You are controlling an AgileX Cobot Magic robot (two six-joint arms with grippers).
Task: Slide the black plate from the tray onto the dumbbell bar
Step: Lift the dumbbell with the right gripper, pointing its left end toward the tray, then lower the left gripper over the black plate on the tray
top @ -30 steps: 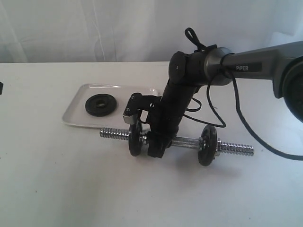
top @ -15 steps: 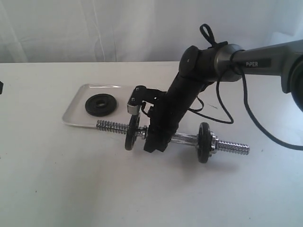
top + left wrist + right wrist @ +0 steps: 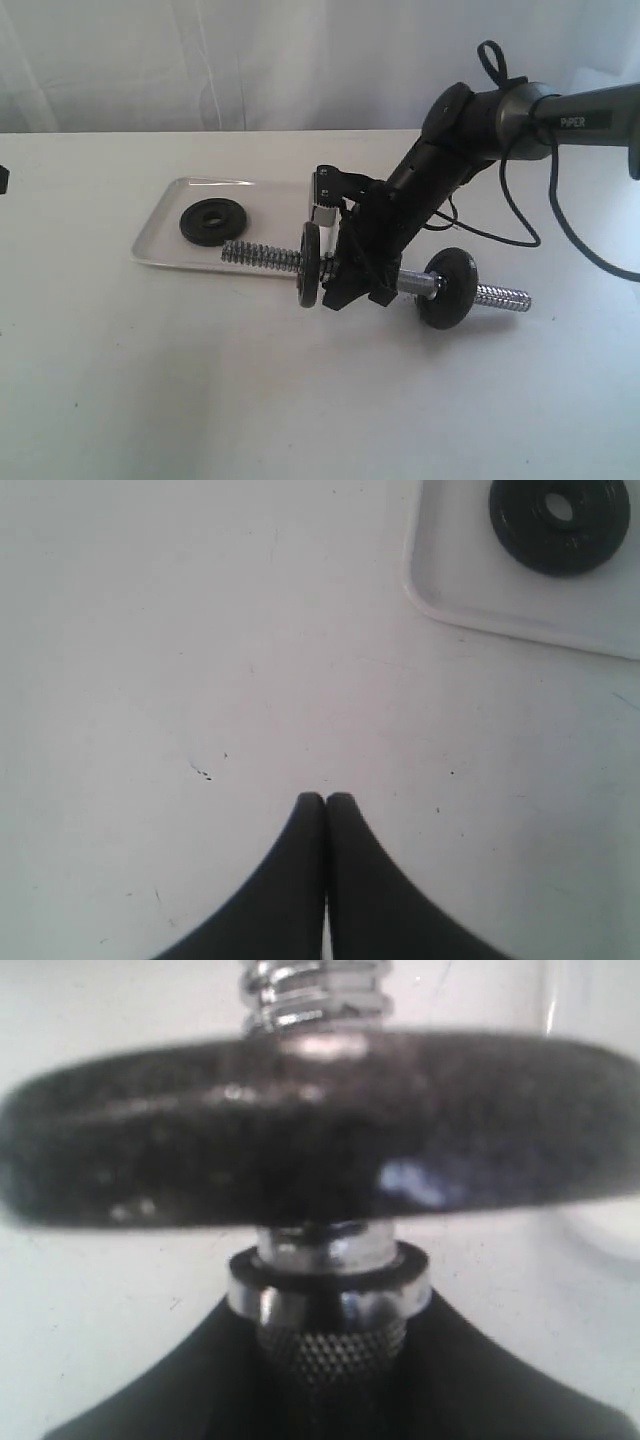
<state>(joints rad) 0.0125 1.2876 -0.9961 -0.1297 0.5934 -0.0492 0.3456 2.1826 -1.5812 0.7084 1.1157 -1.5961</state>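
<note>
Exterior view: the right gripper (image 3: 352, 285) hides the middle of the dumbbell bar (image 3: 262, 255), clamped on it, centre frame. The black plate (image 3: 212, 222) lies flat, hole up, in the tray (image 3: 160, 240), left of centre.

Left wrist view: left gripper (image 3: 325, 800) pressed together, empty; tray cut off, upper right.

Right wrist view: a blurred disc on the bar fills the frame.

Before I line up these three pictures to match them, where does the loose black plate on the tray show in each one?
Exterior view: the black plate lies flat on the tray, left of centre.
Left wrist view: the black plate sits in the top right corner, on the tray.
Right wrist view: not in it; a disc on the dumbbell bar fills the picture.
Shared landmark: the tray's rounded corner.
</note>
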